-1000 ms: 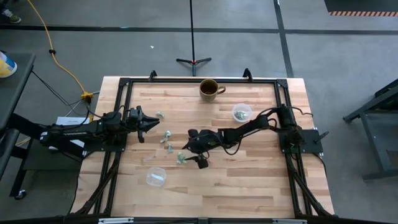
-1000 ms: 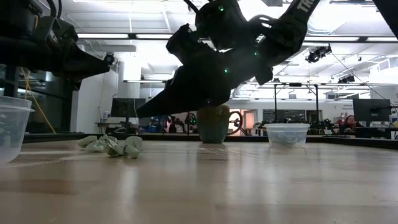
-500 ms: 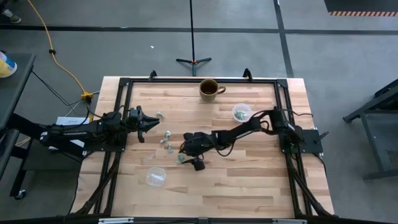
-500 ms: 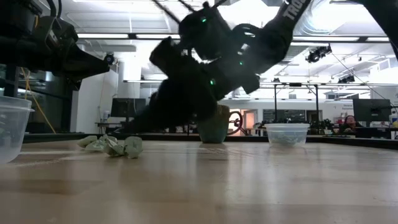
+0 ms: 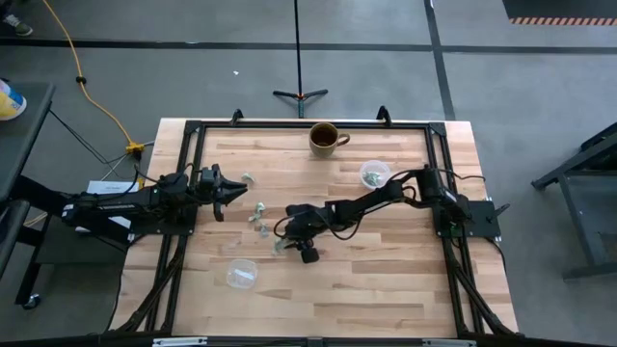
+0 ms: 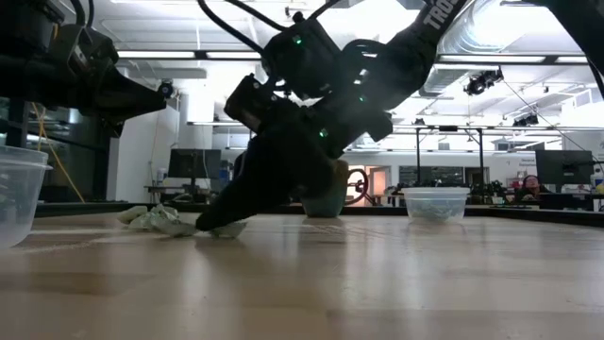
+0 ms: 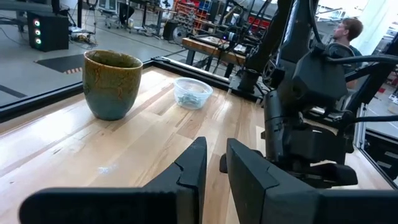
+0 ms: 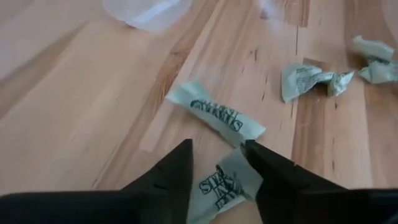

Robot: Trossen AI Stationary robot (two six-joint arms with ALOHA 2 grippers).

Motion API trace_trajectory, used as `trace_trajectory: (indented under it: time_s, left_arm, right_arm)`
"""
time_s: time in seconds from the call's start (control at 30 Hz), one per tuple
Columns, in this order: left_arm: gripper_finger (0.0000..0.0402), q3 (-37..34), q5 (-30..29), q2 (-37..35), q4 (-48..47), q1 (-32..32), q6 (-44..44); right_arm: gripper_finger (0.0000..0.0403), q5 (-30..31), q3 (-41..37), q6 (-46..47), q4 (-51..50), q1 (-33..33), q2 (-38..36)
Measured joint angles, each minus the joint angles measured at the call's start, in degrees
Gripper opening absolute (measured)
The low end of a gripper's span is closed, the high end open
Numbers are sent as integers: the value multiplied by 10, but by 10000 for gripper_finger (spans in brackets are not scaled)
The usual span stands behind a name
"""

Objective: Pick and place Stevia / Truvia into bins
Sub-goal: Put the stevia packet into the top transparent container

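Several pale green and white Stevia packets [image 5: 258, 214] lie scattered on the wooden table at centre left; in the low view they form a small heap [image 6: 156, 219]. My right gripper [image 5: 281, 243] is down at the table, open, its fingers on either side of one flat packet [image 8: 225, 183]. A second packet [image 8: 214, 112] lies just ahead of it, and crumpled ones [image 8: 306, 79] lie beyond. One clear cup [image 5: 241, 274] stands near left, the other [image 5: 374, 174] far right with packets inside. My left gripper [image 5: 234, 191] hovers at the left edge, open by a narrow gap, holding nothing. My right gripper [image 8: 219, 152] comes down slanting from the table's right, its fingertips low at the table [image 6: 215, 227] with the flat packet's end [image 8: 231, 168] lying between them. Whether the fingers touch the packet, I cannot tell.
A brown mug [image 5: 326, 138] stands at the far edge, in the low view partly behind my right arm [image 6: 326, 194]. A black frame [image 5: 189, 135] runs around the table. Bare wood lies along the near side and at the right.
My right gripper has dropped from above the table to its surface, tipping its fingers down at the near end of the packet scatter. The left arm has kept still.
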Motion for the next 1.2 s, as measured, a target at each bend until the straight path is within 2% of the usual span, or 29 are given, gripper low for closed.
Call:
trace_trajectory:
  time_s: [0.37,0.47,0.57,0.73,0.83,0.97,1.1,1.2]
  left_arm:
    - [99,0,0,0,0,0,0]
    - [99,0,0,0,0,0,0]
    - [99,0,0,0,0,0,0]
    - [99,0,-1,0,0,0,0]
    - [99,0,0,0,0,0,0]
    - [99,0,0,0,0,0,0]
    - [99,0,6,0,-1,0,0]
    - [99,0,6,0,-1,0,0]
  right_arm:
    - [10,4,0,-1,-60,0,-19]
    - [9,15,0,-2,-122,-3,-55]
    - [9,77,1,-4,-216,-9,-104]
    - [6,288,0,-1,-437,-35,-162]
    - [3,343,0,27,-547,-64,-192]
    - [3,342,-32,47,-596,-108,-244]
    - [2,266,-116,48,-530,-153,-333]
    - [1,245,-181,49,-486,-180,-400]
